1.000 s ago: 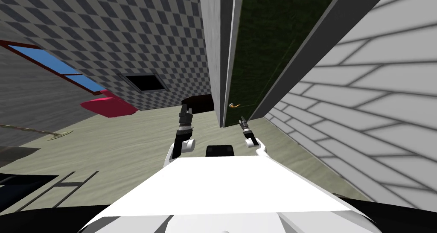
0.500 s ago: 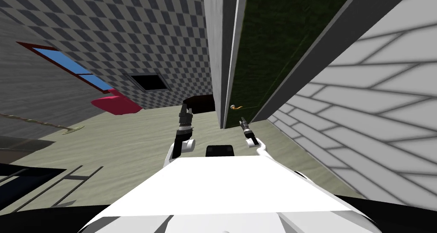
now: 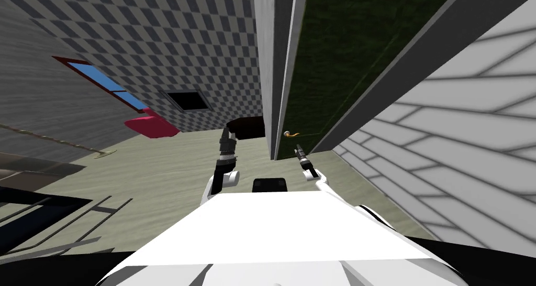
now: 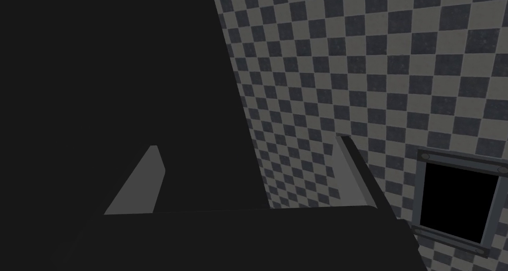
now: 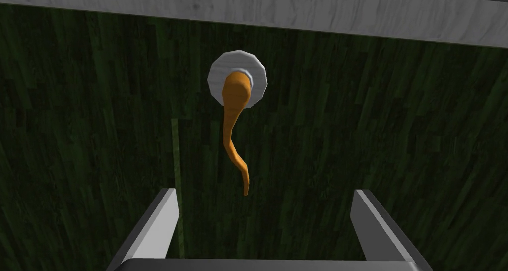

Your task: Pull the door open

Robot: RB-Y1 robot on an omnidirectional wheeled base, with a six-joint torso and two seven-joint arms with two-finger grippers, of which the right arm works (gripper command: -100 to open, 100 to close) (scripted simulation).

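A dark green door [image 3: 335, 63] stands ahead and to the robot's right, set in a grey frame [image 3: 275, 63]. Its curved orange handle [image 5: 233, 129] sits near the frame-side edge, on a round grey plate [image 5: 238, 79]. The right gripper [image 5: 264, 193] faces the handle with its fingers spread. The handle's tip hangs just ahead of the gap and is not yet touched, likely so the fingers can close around it. The left gripper [image 3: 226, 136] is raised beside the frame, fingers also spread, holding nothing. Compared with a second ago, the head view has swung slightly, so the robot itself has shifted. The handle now appears a little nearer the right gripper.
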